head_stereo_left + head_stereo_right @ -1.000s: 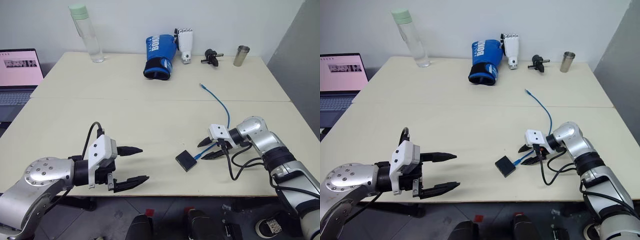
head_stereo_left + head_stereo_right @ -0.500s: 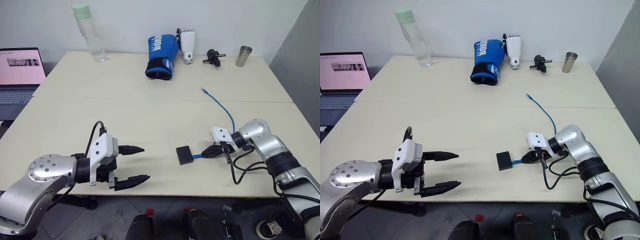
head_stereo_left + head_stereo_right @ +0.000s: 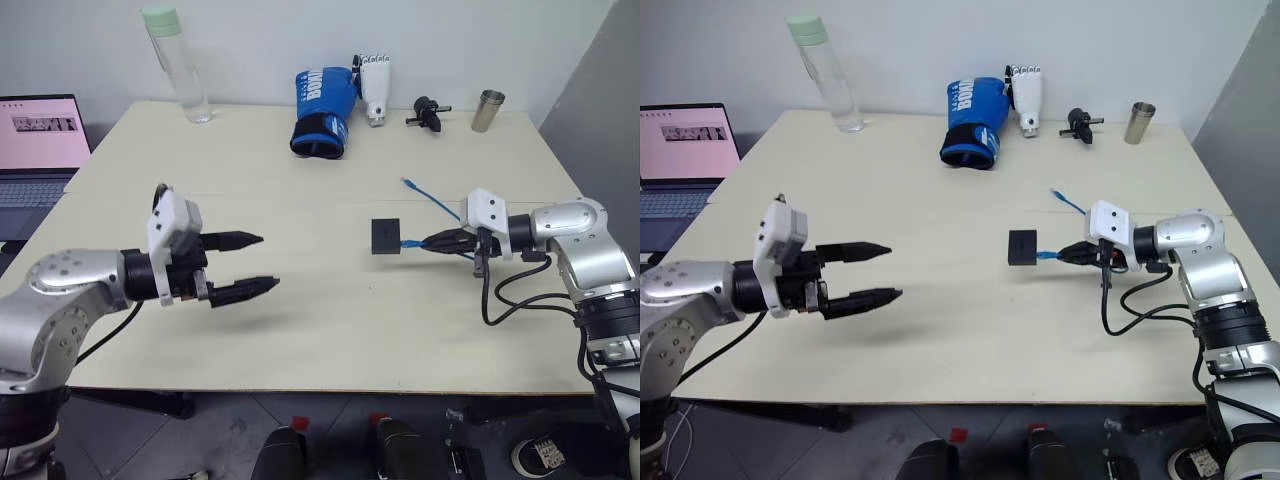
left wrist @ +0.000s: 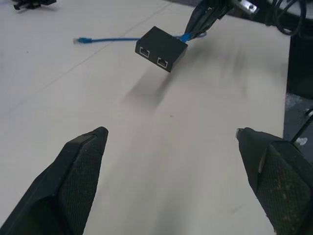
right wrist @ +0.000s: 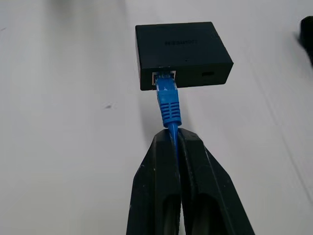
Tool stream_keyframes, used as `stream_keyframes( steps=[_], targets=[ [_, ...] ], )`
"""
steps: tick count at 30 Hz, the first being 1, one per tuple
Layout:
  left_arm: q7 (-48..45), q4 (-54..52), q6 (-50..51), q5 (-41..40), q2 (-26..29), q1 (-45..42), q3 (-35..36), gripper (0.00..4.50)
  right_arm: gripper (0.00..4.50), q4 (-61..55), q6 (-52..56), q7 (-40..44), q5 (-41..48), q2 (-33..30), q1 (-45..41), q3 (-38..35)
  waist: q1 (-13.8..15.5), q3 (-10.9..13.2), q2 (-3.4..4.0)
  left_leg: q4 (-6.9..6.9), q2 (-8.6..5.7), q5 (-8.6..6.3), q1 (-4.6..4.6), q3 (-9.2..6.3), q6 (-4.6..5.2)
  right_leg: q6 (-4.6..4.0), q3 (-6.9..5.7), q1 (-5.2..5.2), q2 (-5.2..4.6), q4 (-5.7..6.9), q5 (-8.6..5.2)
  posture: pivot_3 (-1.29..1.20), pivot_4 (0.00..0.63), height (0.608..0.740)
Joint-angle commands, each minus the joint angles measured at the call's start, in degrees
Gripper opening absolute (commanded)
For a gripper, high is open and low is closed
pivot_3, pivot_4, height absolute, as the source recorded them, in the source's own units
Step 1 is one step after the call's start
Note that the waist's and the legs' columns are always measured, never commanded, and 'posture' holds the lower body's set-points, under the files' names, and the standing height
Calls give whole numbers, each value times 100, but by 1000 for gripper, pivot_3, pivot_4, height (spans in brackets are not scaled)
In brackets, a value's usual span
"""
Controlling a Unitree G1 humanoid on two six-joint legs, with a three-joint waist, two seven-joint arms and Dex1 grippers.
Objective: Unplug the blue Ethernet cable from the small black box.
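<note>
The small black box hangs just above the table, with its shadow on the tabletop below it in the left wrist view. The blue Ethernet cable is plugged into one edge of the box. My right gripper is shut on the cable just behind the plug and holds it roughly level. The cable's free end trails behind on the table. My left gripper is open in the air to the left, pointing at the box from a distance, with two empty ports facing it.
Along the table's far edge stand a clear water bottle, a blue boxing glove, a white robot hand, a black gadget and a metal cup. A laptop sits beyond the left edge.
My right gripper shut on the cable next to the plug and rose, lifting the box off the table. My left gripper, still open, rose and moved forward.
</note>
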Motion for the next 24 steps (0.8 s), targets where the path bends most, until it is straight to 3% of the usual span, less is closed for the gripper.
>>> stream_keyframes(
  steps=[1,5,12,24],
  targets=[
    [555,685,855,-748,-631,-928,30,4500,82,-165,-617,-614,-229,57,-452,-239,4,1,2,3,-2,0,-4,0,0,1,0,-3,-1,3,0,0,150,740],
    [1137,1265,1329,-1011,-1380,-1472,83,4500,82,-225,-1562,-1643,-807,172,-396,-252,2,-1,-1,13,-4,0,-12,-7,0,7,-4,-5,-4,6,4,0,150,740],
    [1085,1593,1071,-813,-1899,-1926,-114,4500,82,-821,-2372,-2747,-1353,338,113,-256,9,-1,-2,8,1,13,-34,-3,-23,5,5,-38,-11,23,5,0,150,740],
    [380,2730,64,158,-2398,-2702,-841,4500,82,-1210,-2589,-3388,-1468,625,261,-188,5,-1,-1,13,-13,17,-24,6,-29,5,15,-36,-6,42,5,0,150,740]
  ],
)
